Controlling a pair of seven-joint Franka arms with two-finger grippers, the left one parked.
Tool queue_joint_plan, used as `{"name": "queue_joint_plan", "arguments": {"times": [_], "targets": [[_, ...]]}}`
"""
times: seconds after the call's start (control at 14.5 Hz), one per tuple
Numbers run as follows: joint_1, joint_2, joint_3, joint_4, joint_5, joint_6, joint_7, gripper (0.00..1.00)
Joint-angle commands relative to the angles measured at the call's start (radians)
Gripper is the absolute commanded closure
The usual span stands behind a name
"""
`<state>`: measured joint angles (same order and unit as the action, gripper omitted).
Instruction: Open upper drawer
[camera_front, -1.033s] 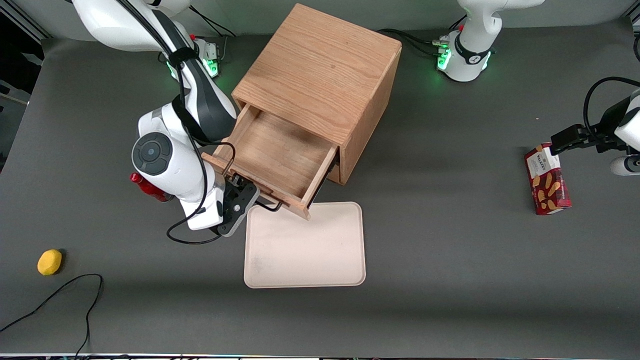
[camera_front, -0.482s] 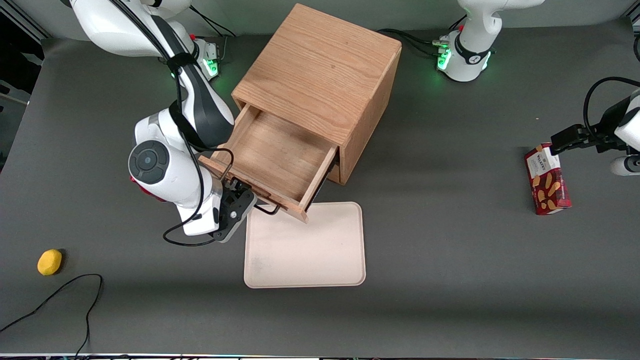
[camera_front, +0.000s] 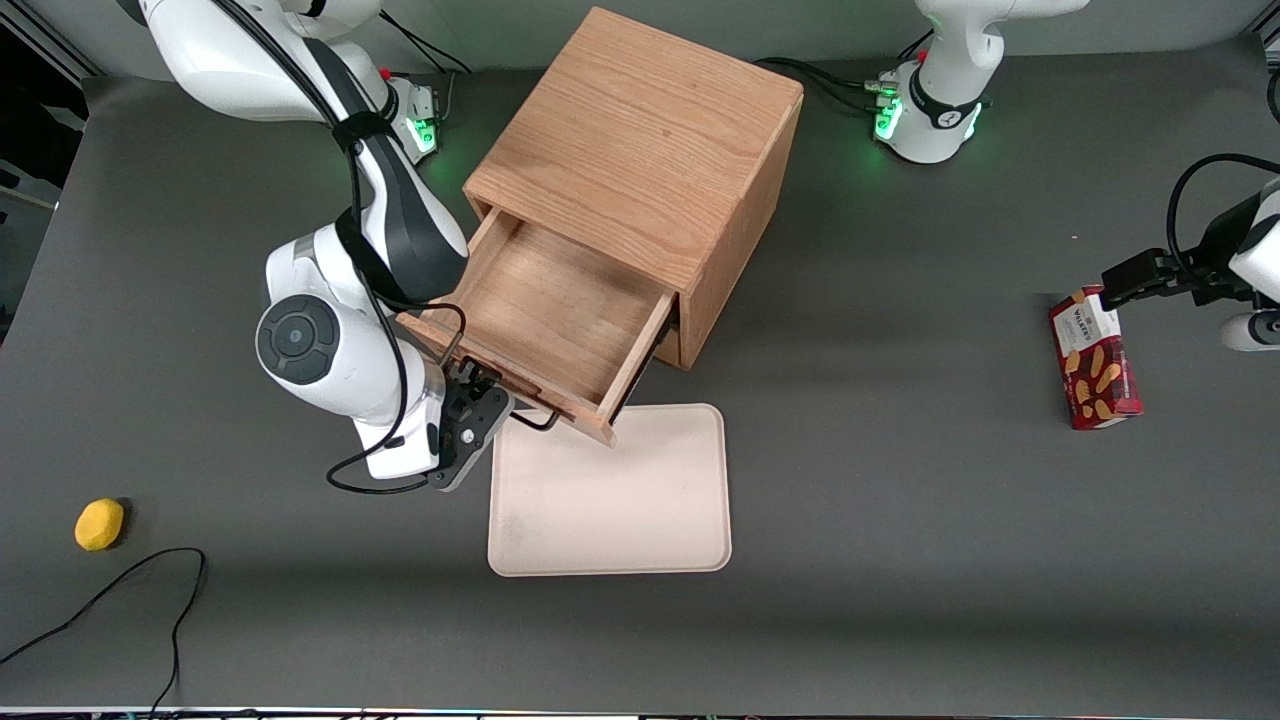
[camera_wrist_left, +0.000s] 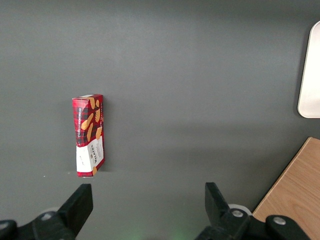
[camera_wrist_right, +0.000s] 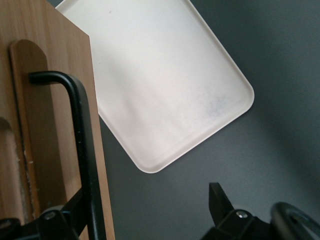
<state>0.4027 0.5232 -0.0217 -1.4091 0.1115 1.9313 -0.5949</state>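
1. While the upper drawer (camera_front: 550, 310) stands pulled well out of the cabinet (camera_front: 640, 130), its wooden floor is in plain sight; its front faces about seven o'clock in the front view.
2. The gripper (camera_front: 478, 385) sits at the drawer's front, by the end of the black handle (camera_wrist_right: 82, 140) nearer the working arm; its fingers (camera_wrist_right: 220, 200) are spread apart; the bar passes between them, close beside one; I cannot tell whether they touch.
3. A pale tray (camera_front: 610, 490) lies flat on the table (camera_front: 900, 550) at six o'clock from the drawer; one corner reaches under the drawer's front.
4. A yellow fruit (camera_front: 99, 524) lies at eight o'clock, toward the working arm's end; a red biscuit box (camera_front: 1095, 360) lies at three o'clock, toward the parked arm's end.
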Motion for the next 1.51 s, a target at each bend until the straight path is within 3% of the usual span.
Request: {"name": "queue_joint_plan", "arguments": {"times": [0.0,1.45], "targets": [[-0.025,0.028,0.000,0.061,0.010,-0.023,0.006,0.00],[-0.067,0.092,-0.001,0.134,0.011,-0.014,-0.003,0.00]]}}
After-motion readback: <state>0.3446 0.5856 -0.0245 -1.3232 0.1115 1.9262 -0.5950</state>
